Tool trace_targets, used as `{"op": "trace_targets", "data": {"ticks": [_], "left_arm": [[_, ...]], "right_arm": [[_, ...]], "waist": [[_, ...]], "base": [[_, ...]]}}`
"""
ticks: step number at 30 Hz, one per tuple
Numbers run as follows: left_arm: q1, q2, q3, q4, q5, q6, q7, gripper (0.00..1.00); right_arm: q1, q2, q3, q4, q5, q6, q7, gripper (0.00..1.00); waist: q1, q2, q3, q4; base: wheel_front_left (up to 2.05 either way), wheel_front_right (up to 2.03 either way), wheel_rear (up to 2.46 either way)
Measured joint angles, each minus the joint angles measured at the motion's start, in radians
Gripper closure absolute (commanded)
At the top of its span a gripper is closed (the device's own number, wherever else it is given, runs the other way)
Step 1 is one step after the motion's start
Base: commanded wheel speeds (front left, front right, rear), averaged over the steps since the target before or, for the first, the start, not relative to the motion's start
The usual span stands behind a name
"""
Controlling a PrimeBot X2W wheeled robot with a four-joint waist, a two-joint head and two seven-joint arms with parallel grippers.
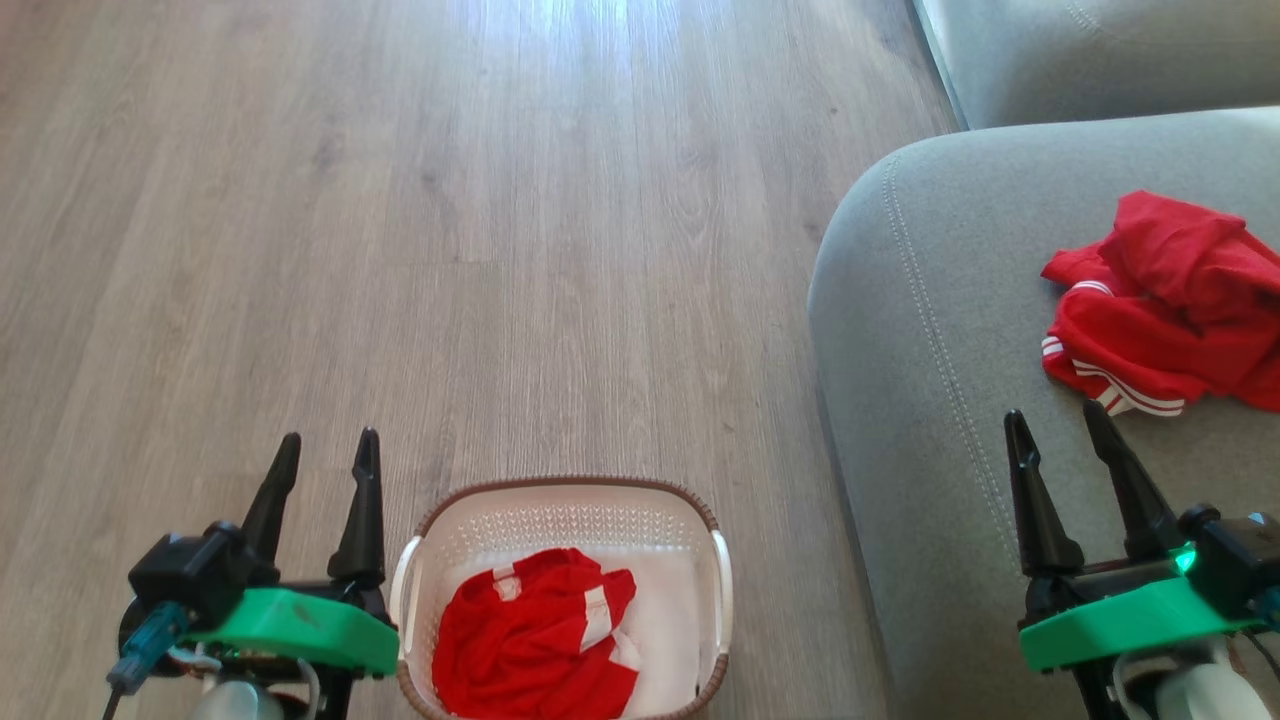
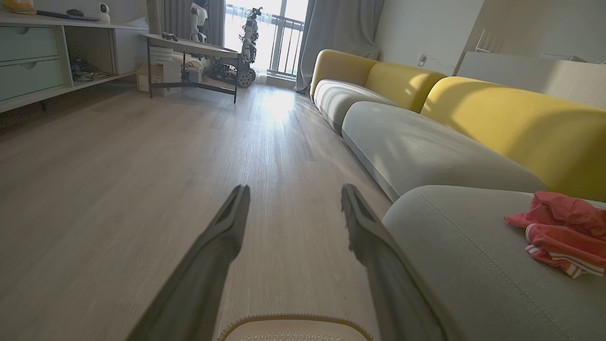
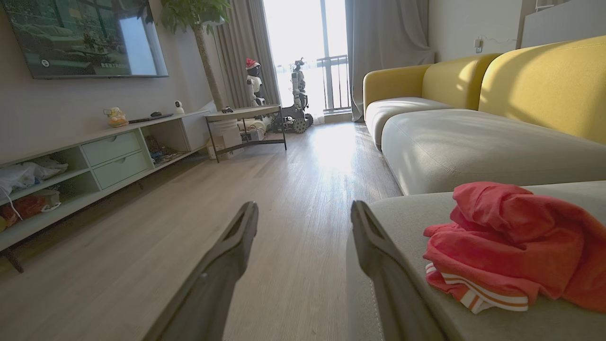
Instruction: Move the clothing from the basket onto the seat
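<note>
So the basket [image 1: 570,483] sits bottom centre of the head view, its near end chopped off by the frame, with red clothing [image 1: 535,640] bunched inside. Another red piece [image 1: 1165,310] lies crumpled on the grey seat [image 1: 920,400] at right, partly cut by the edge. The left gripper [image 1: 329,436] at lower left and the right gripper [image 1: 1053,410] at lower right are both spread wide, holding nothing.

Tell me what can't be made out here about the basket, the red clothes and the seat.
- Basket: near end cut off by the head view's bottom edge.
- Red garment in the basket: crumpled; whatever lies under it is hidden.
- Seat: runs past the edges in all three views.
- Red clothing on the seat: bunched, cut by the head view's right edge; number of pieces unclear.
</note>
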Motion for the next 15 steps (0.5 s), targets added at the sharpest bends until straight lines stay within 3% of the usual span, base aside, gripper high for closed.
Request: {"op": "trace_targets", "data": {"ticks": [15], "left_arm": [[-0.091, -0.004, -0.010, 0.040, 0.009, -0.029, 0.000, 0.00]], "right_arm": [[-0.070, -0.002, 0.010, -0.034, 0.000, 0.000, -0.001, 0.00]], "waist": [[0.0000, 0.0000, 0.112, -0.022]], "base": [[0.00, 0.00, 0.00]]}}
